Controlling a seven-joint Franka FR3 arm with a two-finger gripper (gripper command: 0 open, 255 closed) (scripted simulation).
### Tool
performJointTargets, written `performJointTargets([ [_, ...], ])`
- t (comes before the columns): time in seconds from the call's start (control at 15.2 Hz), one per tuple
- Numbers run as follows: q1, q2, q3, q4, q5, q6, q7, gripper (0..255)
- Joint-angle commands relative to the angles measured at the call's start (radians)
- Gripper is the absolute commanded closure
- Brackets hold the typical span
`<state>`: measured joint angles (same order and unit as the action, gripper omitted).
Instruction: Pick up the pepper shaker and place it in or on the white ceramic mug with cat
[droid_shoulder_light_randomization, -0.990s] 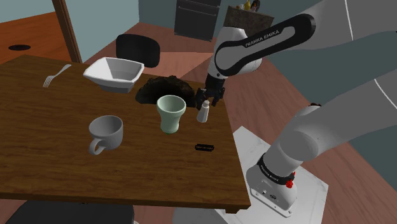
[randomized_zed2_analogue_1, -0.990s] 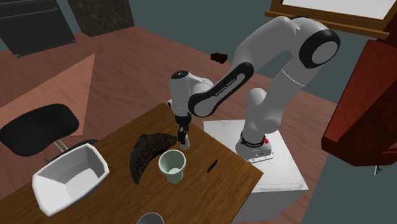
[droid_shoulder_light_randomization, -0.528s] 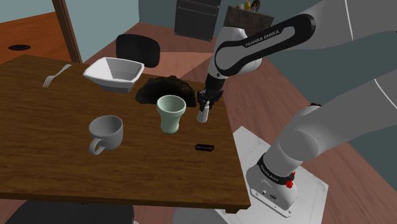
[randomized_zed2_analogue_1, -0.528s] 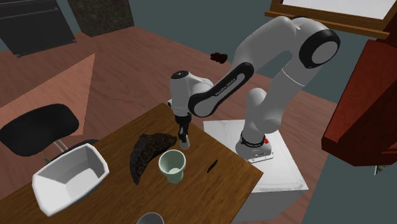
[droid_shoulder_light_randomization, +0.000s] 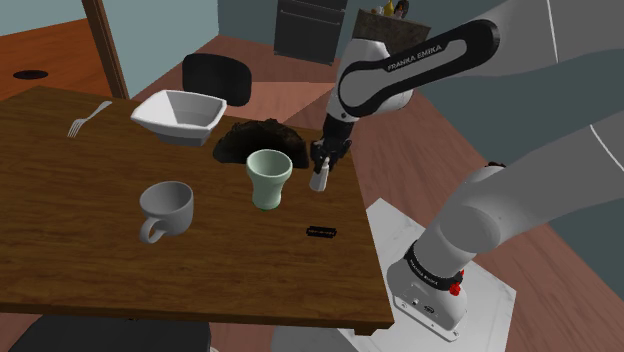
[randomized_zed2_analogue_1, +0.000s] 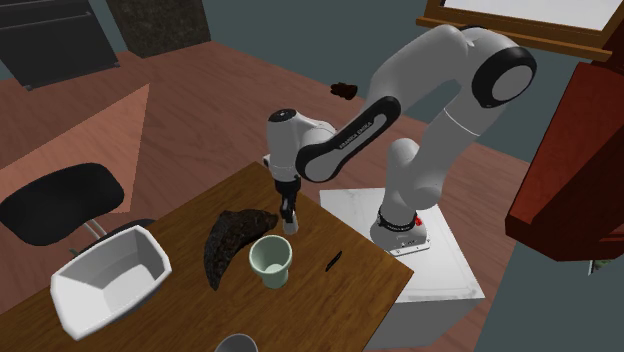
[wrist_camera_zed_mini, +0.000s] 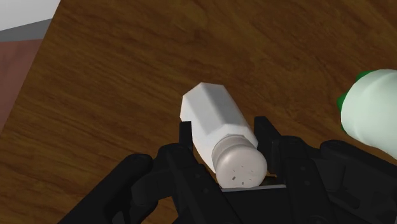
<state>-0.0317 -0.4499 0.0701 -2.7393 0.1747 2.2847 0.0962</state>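
The pepper shaker (wrist_camera_zed_mini: 213, 118) is a white faceted bottle with a grey perforated cap. My black gripper (wrist_camera_zed_mini: 224, 132) is shut on it, one finger on each side just below the cap. In the shoulder view the shaker (droid_shoulder_light_randomization: 320, 179) hangs from the gripper (droid_shoulder_light_randomization: 321, 166) just above the table's right part, beside a pale green cup (droid_shoulder_light_randomization: 268, 177). The white mug (droid_shoulder_light_randomization: 166, 208) with a handle stands well to the left of that cup. In the second exterior view the gripper (randomized_zed2_analogue_1: 289, 214) hangs just behind the green cup (randomized_zed2_analogue_1: 270, 259).
On the brown wooden table (droid_shoulder_light_randomization: 80, 200) stand a white square bowl (droid_shoulder_light_randomization: 180, 115), a fork (droid_shoulder_light_randomization: 88, 118), a dark lumpy object (droid_shoulder_light_randomization: 255, 141) behind the green cup, and a small black item (droid_shoulder_light_randomization: 321, 232) near the right edge. A black chair (droid_shoulder_light_randomization: 215, 76) stands behind the table.
The fingers stood open around the shaker a second ago and have shut on it. The shaker has since come up slightly off the table.
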Motion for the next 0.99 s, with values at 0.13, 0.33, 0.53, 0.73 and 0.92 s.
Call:
performJointTargets([
  [0.13, -0.003, -0.037, -0.002, 0.028, -0.008, -0.065, 0.006, 255],
  [0.33, -0.005, -0.063, -0.004, 0.052, -0.013, -0.115, 0.012, 255],
  [0.53, -0.007, -0.084, -0.005, 0.079, -0.017, -0.163, 0.017, 255],
  [0.73, -0.009, -0.103, -0.007, 0.107, -0.021, -0.21, 0.022, 255],
  [0.92, -0.01, -0.119, -0.009, 0.137, -0.025, -0.255, 0.027, 255],
])
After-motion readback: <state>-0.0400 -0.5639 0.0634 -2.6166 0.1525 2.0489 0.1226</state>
